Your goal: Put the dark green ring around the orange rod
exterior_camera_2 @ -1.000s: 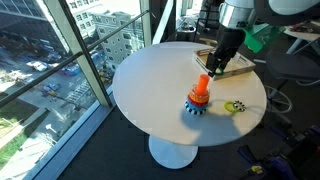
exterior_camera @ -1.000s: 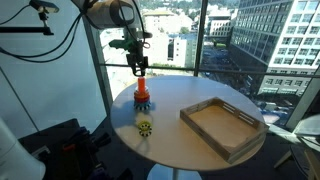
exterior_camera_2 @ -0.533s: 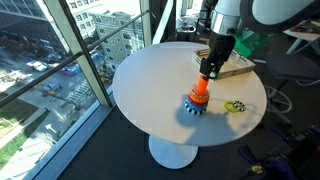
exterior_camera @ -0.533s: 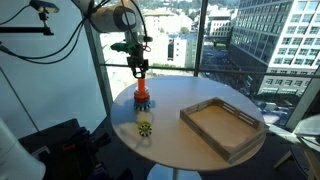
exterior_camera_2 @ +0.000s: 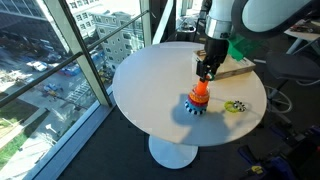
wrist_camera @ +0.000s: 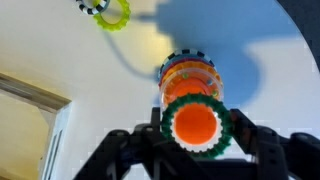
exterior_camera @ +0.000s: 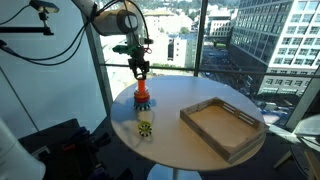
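Note:
The orange rod (exterior_camera: pixel 142 92) stands upright on its dark round base on the round white table, in both exterior views (exterior_camera_2: pixel 201 93). My gripper (exterior_camera: pixel 139 71) is directly above the rod's top and also shows in an exterior view (exterior_camera_2: pixel 204 73). In the wrist view the gripper (wrist_camera: pixel 197 140) is shut on the dark green ring (wrist_camera: pixel 197 152), which encircles the orange rod's rounded top (wrist_camera: pixel 194 121). How far the ring is down the rod I cannot tell.
A yellow ring (exterior_camera: pixel 145 127) lies on the table near the rod, also seen in an exterior view (exterior_camera_2: pixel 234 106) and the wrist view (wrist_camera: pixel 112 14). A wooden tray (exterior_camera: pixel 222 125) sits beside it. The table edge (exterior_camera_2: pixel 130 112) is near the windows.
My gripper with the ring has come down a little over the rod's top. The rod, yellow ring and tray have not moved.

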Controlling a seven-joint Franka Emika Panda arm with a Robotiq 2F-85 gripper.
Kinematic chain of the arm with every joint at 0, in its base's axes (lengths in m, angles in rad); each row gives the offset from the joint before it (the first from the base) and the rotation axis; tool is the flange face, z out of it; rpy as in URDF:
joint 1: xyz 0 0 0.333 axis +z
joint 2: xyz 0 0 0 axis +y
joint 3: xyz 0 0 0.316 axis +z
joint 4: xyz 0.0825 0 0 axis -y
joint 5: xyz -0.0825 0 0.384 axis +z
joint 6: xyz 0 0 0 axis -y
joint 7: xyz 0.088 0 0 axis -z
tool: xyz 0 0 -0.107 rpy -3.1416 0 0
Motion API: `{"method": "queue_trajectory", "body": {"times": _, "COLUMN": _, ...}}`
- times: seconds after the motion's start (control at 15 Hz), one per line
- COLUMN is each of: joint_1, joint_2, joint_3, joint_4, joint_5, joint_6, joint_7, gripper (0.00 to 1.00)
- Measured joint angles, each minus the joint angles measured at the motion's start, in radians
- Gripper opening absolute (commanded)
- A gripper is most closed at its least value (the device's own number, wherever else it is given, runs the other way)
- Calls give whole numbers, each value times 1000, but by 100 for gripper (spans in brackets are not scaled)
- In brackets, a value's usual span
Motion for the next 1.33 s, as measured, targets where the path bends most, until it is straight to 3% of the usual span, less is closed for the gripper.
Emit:
{"method": "queue_trajectory", "body": {"times": 0.8, "joint_1": 23, "joint_2": 56, "joint_3": -12, "joint_4": 60, "joint_5": -38, "joint_6": -17, "joint_7": 21, "gripper": 44}}
{"method": "queue_trajectory", "body": {"times": 1.33, "joint_1": 56, "joint_2": 84, "joint_3": -23, "joint_4": 125, "joint_5": -104, "joint_6": -138, "joint_7": 62, "gripper": 44}}
